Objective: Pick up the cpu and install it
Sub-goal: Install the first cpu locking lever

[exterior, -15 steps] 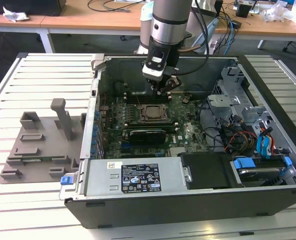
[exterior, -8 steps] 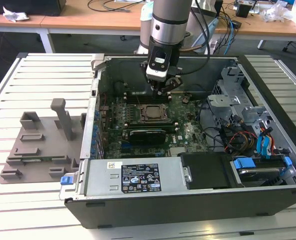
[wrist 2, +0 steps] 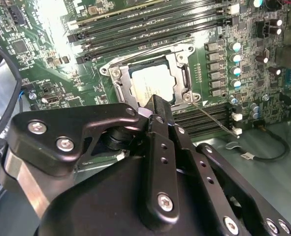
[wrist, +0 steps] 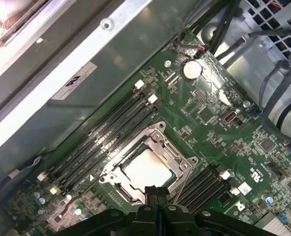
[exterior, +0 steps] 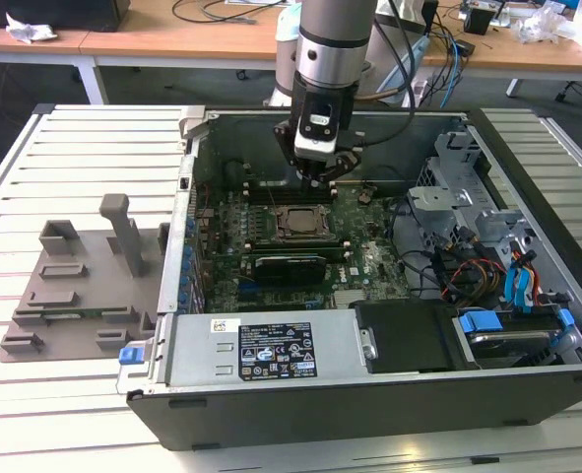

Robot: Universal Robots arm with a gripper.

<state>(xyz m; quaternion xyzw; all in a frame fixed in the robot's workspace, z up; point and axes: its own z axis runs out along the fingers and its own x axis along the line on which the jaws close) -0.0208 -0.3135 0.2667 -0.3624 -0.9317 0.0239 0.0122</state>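
The cpu (wrist: 147, 167), a silvery-white square, lies flat inside the motherboard socket's metal frame (wrist: 157, 135); it also shows in the second wrist view (wrist 2: 152, 81) and, small, in the exterior view (exterior: 297, 221). My gripper (exterior: 327, 175) hangs inside the open computer case, just above and behind the socket. Its black fingertips (wrist: 152, 192) are pressed together with nothing between them, and they hover over the socket's edge (wrist 2: 155, 104) without touching the chip.
A grey plastic tray (exterior: 74, 286) lies on the slatted table at the exterior view's left. Case walls (exterior: 187, 187) surround the board. Memory slots (wrist: 103, 132) flank the socket. A drive cage and loose cables (exterior: 478, 246) crowd the exterior view's right.
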